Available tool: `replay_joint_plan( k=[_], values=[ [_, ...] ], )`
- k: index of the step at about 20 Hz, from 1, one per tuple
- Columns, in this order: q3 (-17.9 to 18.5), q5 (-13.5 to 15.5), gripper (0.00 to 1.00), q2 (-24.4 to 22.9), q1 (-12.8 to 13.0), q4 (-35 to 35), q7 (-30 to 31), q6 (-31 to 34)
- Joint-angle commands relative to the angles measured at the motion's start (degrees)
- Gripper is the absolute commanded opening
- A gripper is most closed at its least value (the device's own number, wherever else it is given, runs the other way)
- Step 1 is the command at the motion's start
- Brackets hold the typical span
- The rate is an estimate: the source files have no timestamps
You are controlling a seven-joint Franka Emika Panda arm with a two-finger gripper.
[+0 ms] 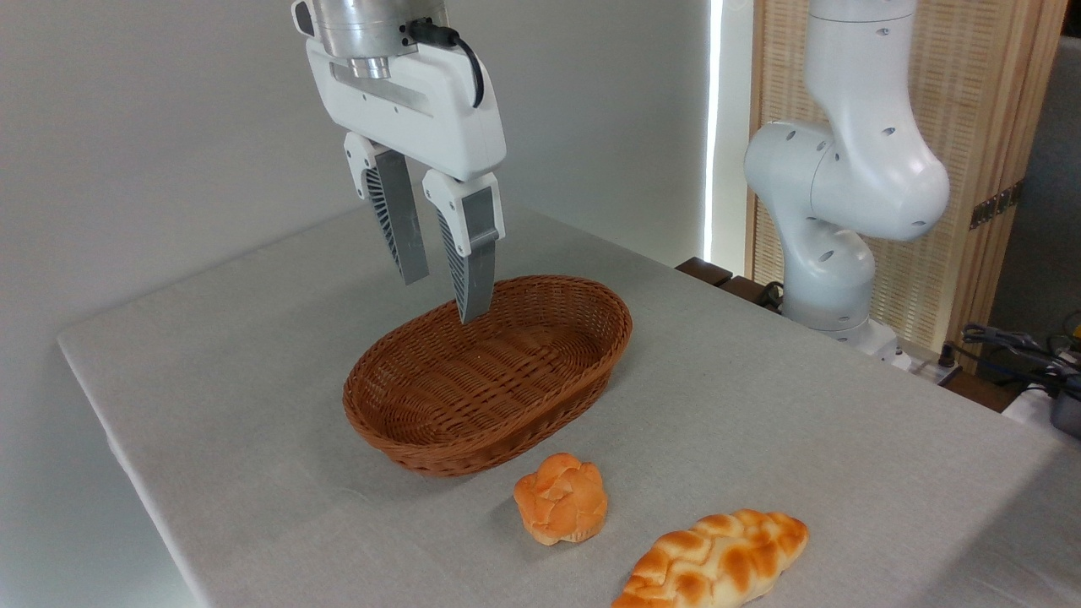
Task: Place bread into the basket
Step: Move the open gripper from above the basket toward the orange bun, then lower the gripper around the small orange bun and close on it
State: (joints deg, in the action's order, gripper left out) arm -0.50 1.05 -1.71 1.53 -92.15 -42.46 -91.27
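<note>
Our end effector [439, 295] hangs open and empty above the basket [422, 439]; reaching for the bun [561, 508], we risk grabbing the loaf [714, 559] close by.

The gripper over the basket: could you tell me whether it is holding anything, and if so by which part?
Nothing is held. The gripper hangs open and empty above the basket, while the bun lies untouched on the table.
</note>
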Motion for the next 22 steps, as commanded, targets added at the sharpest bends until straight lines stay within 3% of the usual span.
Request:
replay_joint_plan(
  k=[1,11,17,22],
  values=[
    [0.8,0.2,1.0,-0.4,0.0,0.5,0.2,0.7],
    [0.8,0.2,1.0,-0.8,0.1,-0.1,0.6,0.7],
    [3.0,0.1,1.0,-4.1,0.1,-3.3,-0.2,0.1],
    [5.9,-0.2,1.0,-8.0,0.1,-9.4,-6.2,-1.7]
  ],
)
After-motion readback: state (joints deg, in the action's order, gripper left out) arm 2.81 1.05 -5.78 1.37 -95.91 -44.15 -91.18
